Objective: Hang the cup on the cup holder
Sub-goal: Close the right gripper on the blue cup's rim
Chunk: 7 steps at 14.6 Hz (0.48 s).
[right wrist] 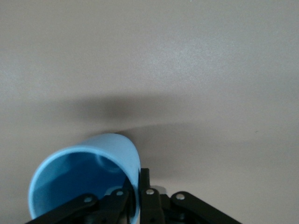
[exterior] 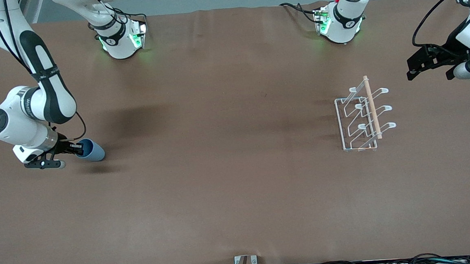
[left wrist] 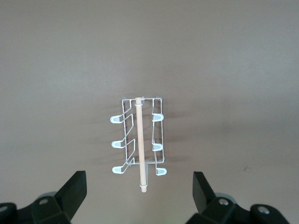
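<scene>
The cup (exterior: 91,151), a small light-blue tumbler, is held on its side above the brown desk (exterior: 221,169) at the right arm's end, its darker blue mouth turned toward the right end effector (exterior: 77,149). In the right wrist view the cup (right wrist: 88,177) fills the lower part of the picture, and the black fingers (right wrist: 145,186) are clamped together on the cup's rim, 1 finger inside the mouth and 1 outside on the wall, so the right end effector (right wrist: 136,189) is gripping the cup. The right arm reaches down low from its base at the top of the front view, elbow bent, with a soft shadow spreading on the desk beside the cup. Well apart from all this, toward the left arm's end of the desk, stands the cup holder (exterior: 363,114): a white wire rack on a rectangular base, 6 looped prongs angling out, 3 to each side, and a light wooden rod (exterior: 372,106) running along its top. No cup hangs on it. The left end effector (exterior: 422,61) hangs in the air over the desk's edge at its own end, near the cup holder but not touching it. In the left wrist view the cup holder (left wrist: 138,142) sits between the 2 black fingers (left wrist: 74,191), which stand wide apart with nothing between them, so the left end effector (left wrist: 140,193) is open.
</scene>
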Each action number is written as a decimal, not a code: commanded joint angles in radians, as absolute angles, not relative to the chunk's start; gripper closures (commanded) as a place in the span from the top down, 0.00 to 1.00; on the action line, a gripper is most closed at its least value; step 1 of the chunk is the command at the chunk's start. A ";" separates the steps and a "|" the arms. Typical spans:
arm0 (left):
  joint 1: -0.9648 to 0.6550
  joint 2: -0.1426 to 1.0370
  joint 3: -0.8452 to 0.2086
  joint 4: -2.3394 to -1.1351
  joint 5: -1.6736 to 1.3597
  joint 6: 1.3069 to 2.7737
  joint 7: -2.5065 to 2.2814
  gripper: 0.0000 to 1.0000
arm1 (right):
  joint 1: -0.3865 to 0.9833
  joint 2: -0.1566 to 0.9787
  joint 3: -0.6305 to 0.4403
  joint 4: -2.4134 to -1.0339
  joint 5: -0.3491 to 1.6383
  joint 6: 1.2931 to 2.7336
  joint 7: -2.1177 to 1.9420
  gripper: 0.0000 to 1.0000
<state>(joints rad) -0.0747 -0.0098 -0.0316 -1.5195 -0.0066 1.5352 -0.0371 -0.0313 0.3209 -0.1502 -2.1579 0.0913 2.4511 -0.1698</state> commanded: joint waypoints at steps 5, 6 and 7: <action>-0.075 -0.002 -0.031 -1.500 0.000 1.531 -0.018 1.00 | -0.041 0.291 -0.141 -2.027 0.112 2.275 -0.250 0.00; -0.075 -0.002 -0.031 -1.500 0.000 1.529 -0.017 1.00 | -0.037 0.278 -0.140 -1.991 0.113 2.217 -0.249 0.00; -0.075 -0.002 -0.031 -1.499 0.000 1.529 -0.018 1.00 | -0.035 0.264 -0.137 -1.965 0.117 2.177 -0.245 0.00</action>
<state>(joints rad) -0.0755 -0.0098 -0.0317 -1.5195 -0.0066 1.5352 -0.0356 -0.0308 0.3065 -0.1473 -2.0171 0.0971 2.2669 -0.2273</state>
